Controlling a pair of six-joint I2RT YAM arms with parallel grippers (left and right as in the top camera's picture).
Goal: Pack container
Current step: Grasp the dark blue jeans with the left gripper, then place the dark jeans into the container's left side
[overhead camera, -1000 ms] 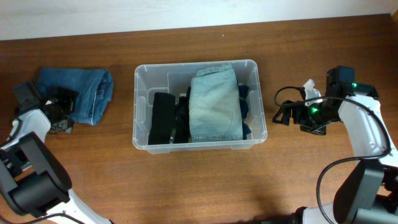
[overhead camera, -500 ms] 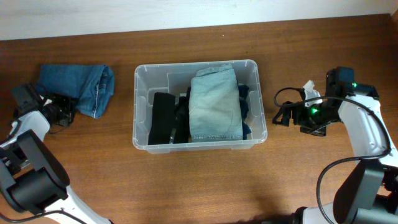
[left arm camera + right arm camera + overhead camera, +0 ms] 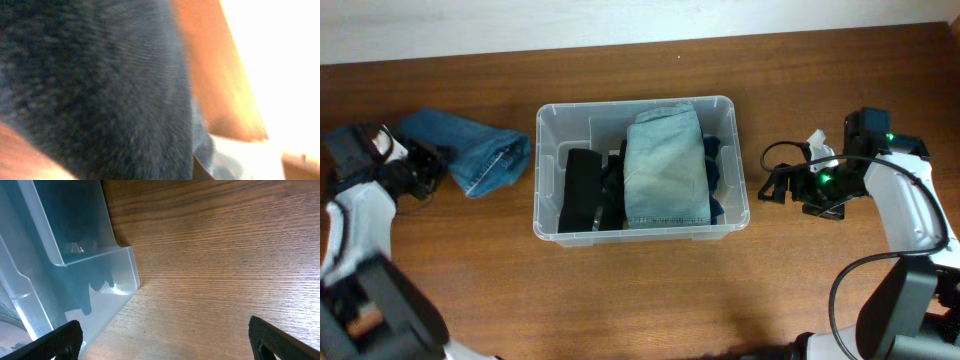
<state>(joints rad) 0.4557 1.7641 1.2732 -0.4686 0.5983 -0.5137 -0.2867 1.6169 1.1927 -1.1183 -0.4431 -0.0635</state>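
The container [image 3: 635, 104], a clear rectangular tub, stands mid-table in the overhead view. It holds folded light blue jeans [image 3: 666, 170] and a black garment [image 3: 582, 190]. Folded dark blue jeans [image 3: 470, 152] hang left of it above the wood. My left gripper [image 3: 432, 166] is shut on their left end. In the left wrist view blurred dark denim [image 3: 100, 85] fills the left and middle of the frame and hides the fingers. My right gripper [image 3: 775, 185] hovers open just right of the tub; the tub's corner [image 3: 85, 270] shows beside its left fingertip [image 3: 60, 340].
A small white part sits on the right gripper, beside a loop of black cable [image 3: 780, 150]. The white wall [image 3: 620, 20] runs along the table's far edge. Bare wood lies in front of the tub.
My left gripper closed on the dark blue jeans and lifted them to the right, towards the tub. The right arm has not moved.
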